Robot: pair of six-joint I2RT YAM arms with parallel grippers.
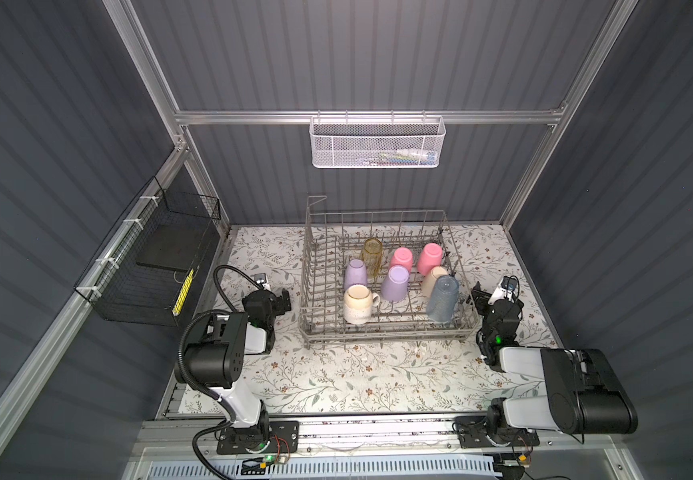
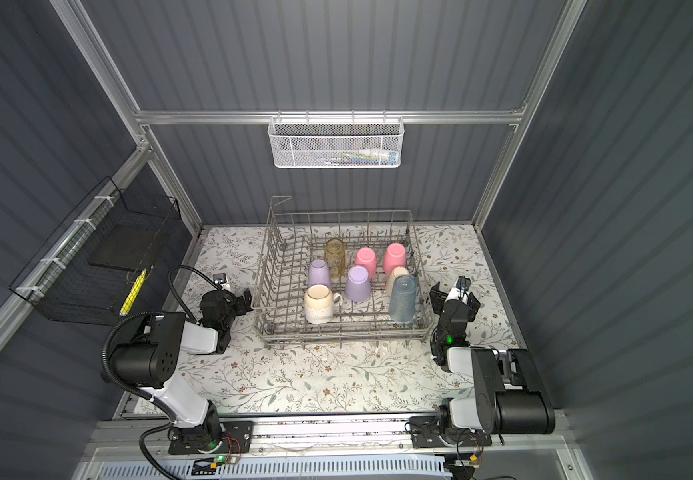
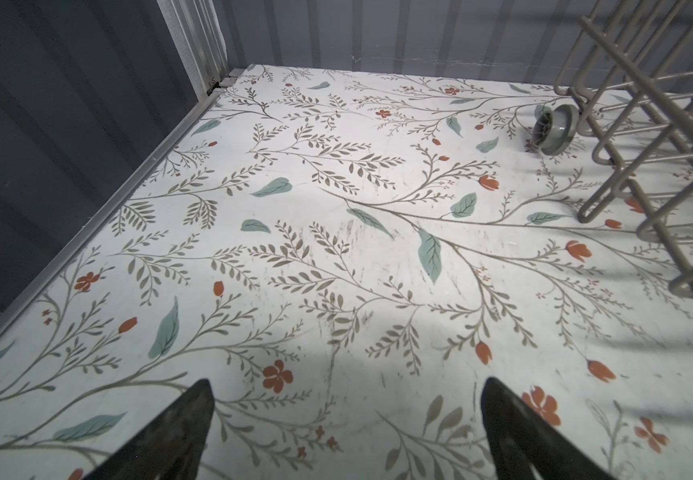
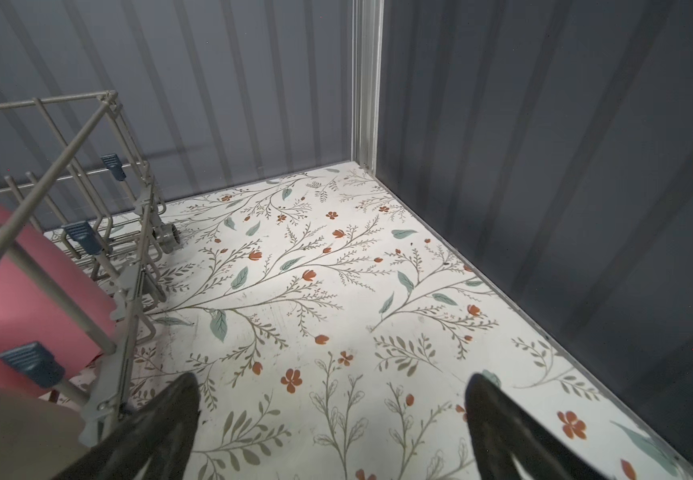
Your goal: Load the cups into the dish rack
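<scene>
Grey metal wire dish rack [image 1: 382, 334]: stands on the floral-print tabletop [image 1: 336, 374], between the two arms.
Cups [image 1: 401, 259]: all eight sit inside the rack; none is visible on the tabletop.
Left part of rack: cream speckled handled mug [image 1: 357, 305], base showing upward, beside an upended lilac plastic cup [image 1: 355, 274].
Right part of rack: clear blue ribbed tumbler [image 1: 443, 299], long axis leaning off upright.
Left gripper [image 1: 281, 300]: jaws spread and empty, just outside the rack's left wall, nearest the mug.
Right gripper [image 1: 479, 296]: jaws spread and empty, just outside the right wall, nearest the blue tumbler.
Judgement: loading looks complete; any further reach would go inward, toward the rack.
</scene>
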